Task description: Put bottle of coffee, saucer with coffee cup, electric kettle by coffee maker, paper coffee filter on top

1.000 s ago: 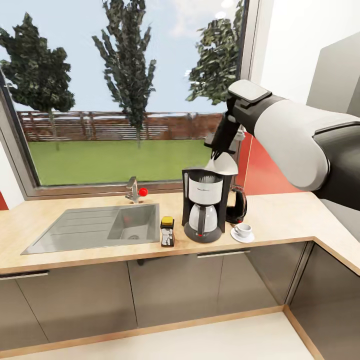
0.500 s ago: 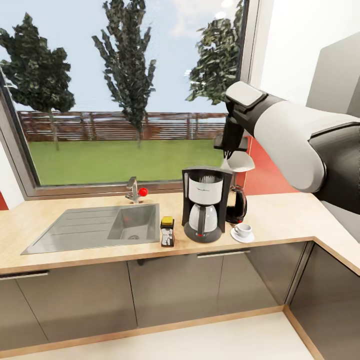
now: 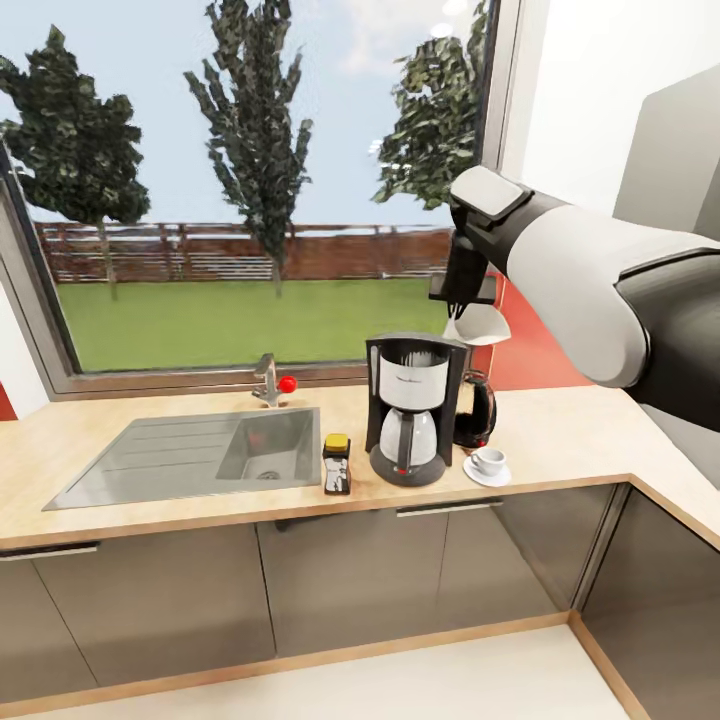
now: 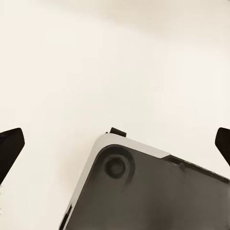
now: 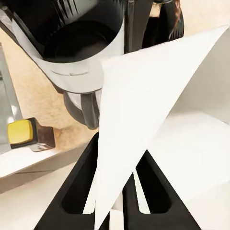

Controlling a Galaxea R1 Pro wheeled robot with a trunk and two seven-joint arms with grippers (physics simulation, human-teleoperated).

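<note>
White and cone-shaped, the paper coffee filter (image 3: 482,323) hangs pinched between the black fingers of our right gripper (image 3: 459,312), held in the air above and just to the right of the black and silver coffee maker (image 3: 410,408). In the right wrist view the filter (image 5: 143,110) rises out of the clamped fingers (image 5: 79,184) as a long tapering sheet, its narrow end at the fingers and its wide end out to the right of the machine's open top (image 5: 76,43).

Inside the coffee maker sits its glass carafe (image 3: 406,440). To its left stands the small dark bottle of coffee with a yellow cap (image 3: 336,464); behind its right side stands the black electric kettle (image 3: 475,409); in front of that, the white coffee cup (image 3: 489,460) rests on the white saucer (image 3: 487,475). All stand on the pale wooden countertop (image 3: 560,435), with the steel sink (image 3: 190,452) further left.

Our left gripper's dark fingertips (image 4: 9,148) sit wide apart at the edges of the left wrist view.
</note>
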